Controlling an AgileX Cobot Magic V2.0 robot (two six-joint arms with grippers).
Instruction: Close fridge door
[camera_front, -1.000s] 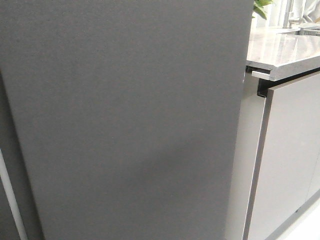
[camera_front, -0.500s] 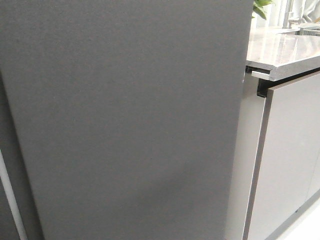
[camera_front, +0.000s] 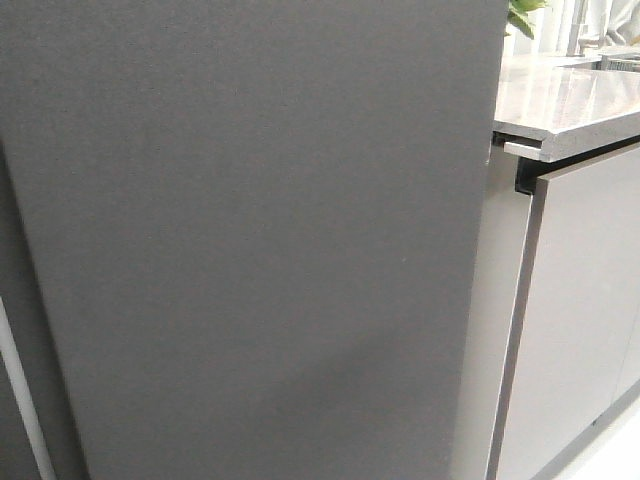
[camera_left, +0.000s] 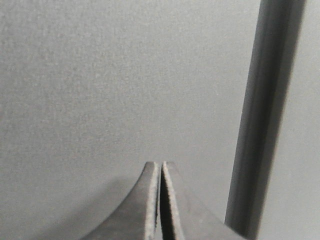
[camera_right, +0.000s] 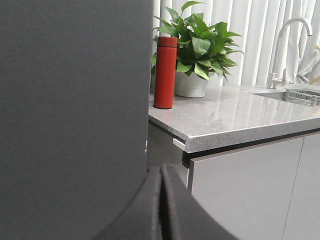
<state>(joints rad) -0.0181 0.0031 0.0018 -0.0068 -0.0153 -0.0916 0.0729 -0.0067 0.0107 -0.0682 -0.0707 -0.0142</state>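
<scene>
The fridge door (camera_front: 260, 240) is a tall matte dark-grey panel that fills most of the front view. Its outer face points at me, and its inner lining and bins are hidden. In the left wrist view my left gripper (camera_left: 160, 163) is shut and empty, its tips close to the door's face (camera_left: 110, 80), beside a dark vertical seam (camera_left: 262, 120). In the right wrist view my right gripper (camera_right: 161, 168) is shut and empty, near the door's right edge (camera_right: 75, 115). Neither gripper shows in the front view.
A pale grey cabinet door (camera_front: 580, 320) stands right of the fridge under a speckled stone countertop (camera_front: 565, 105). On the counter are a red flask (camera_right: 165, 72), a potted plant (camera_right: 197, 47) and a sink with a tap (camera_right: 287, 45). A white strip (camera_front: 22, 400) runs down the far left.
</scene>
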